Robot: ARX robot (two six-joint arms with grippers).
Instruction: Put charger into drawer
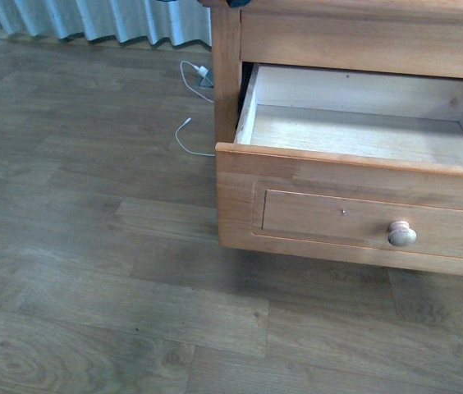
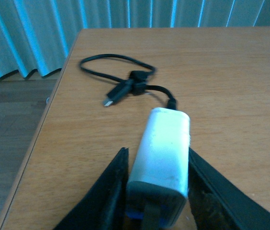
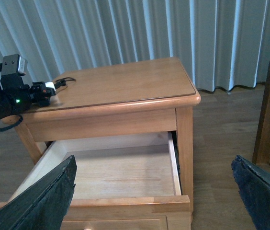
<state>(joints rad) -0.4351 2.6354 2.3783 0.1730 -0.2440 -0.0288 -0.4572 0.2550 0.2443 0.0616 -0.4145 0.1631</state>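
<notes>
The white boxy charger lies on the nightstand top with my left gripper shut on it, one black finger pressed on each side. Its thin black cord trails ahead in a loop over the wood. In the right wrist view my left gripper and charger sit at the far corner of the top. The drawer stands pulled out, its pale inside bare, with a round pale knob on its panel front. My right gripper hangs open out in front of the nightstand, holding nothing.
A thin white cable lies on the floor left of the nightstand. Pale curtains hang behind. A second wooden furniture leg stands beside the nightstand. Wood-plank floor stretches in front.
</notes>
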